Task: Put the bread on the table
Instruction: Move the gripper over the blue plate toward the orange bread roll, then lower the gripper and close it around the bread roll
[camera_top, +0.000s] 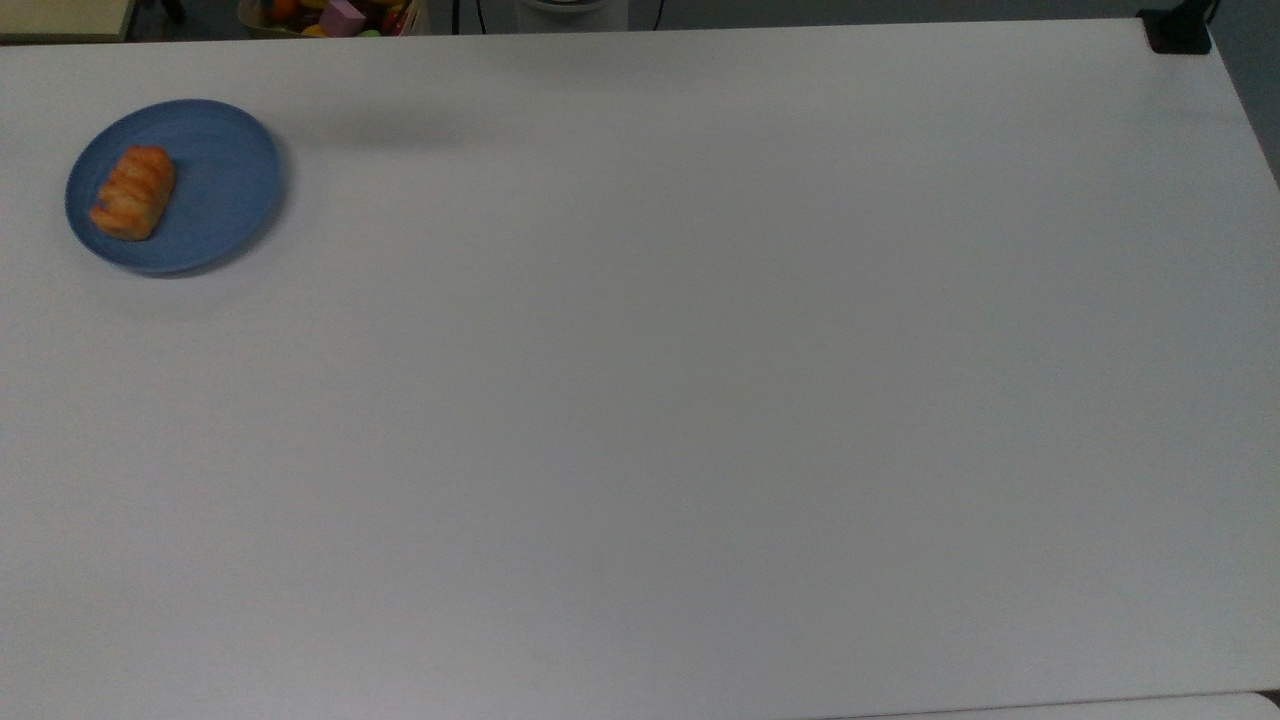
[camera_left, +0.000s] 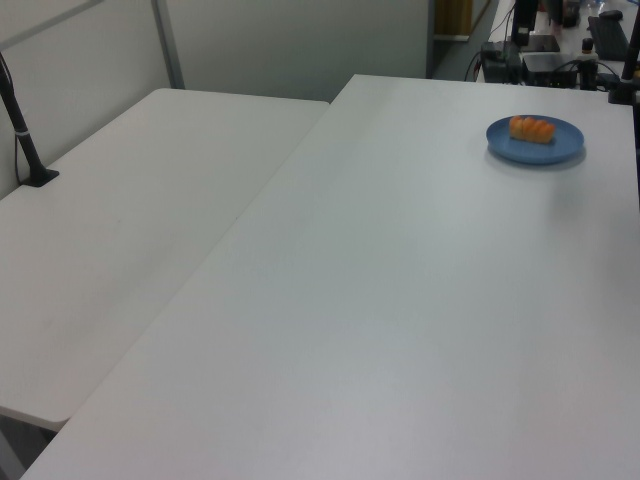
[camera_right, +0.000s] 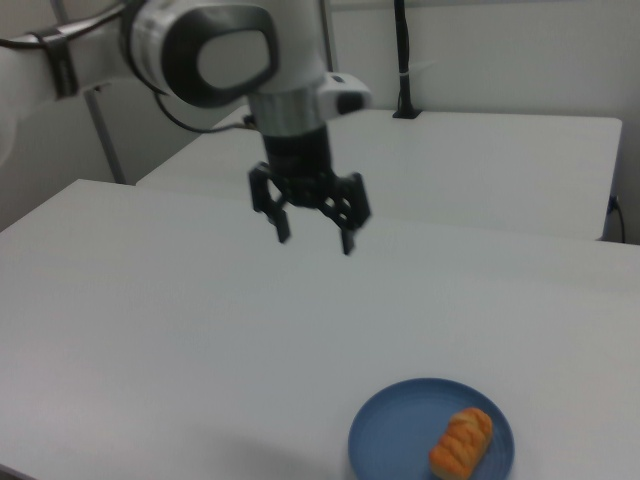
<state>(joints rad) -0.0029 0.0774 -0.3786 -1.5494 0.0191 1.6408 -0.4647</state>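
The bread (camera_top: 133, 192) is a small golden-orange ridged pastry lying on a round blue plate (camera_top: 225, 190) at the far left of the white table (camera_top: 660, 380) in the top view. The left view has the bread (camera_left: 531, 128) on the plate (camera_left: 560, 142) at the far right. In the right view the bread (camera_right: 462, 442) lies on the plate (camera_right: 400, 440) at the bottom. My gripper (camera_right: 314, 238) hangs high above the table there, up and to the left of the plate, open, with nothing between its fingers.
A second white table (camera_left: 130, 220) adjoins on the left view's left, with a black post (camera_left: 25, 140) clamped to it. A box of colourful objects (camera_top: 340, 15) sits beyond the top view's upper edge. A black clamp (camera_top: 1178, 35) holds the table's upper right corner.
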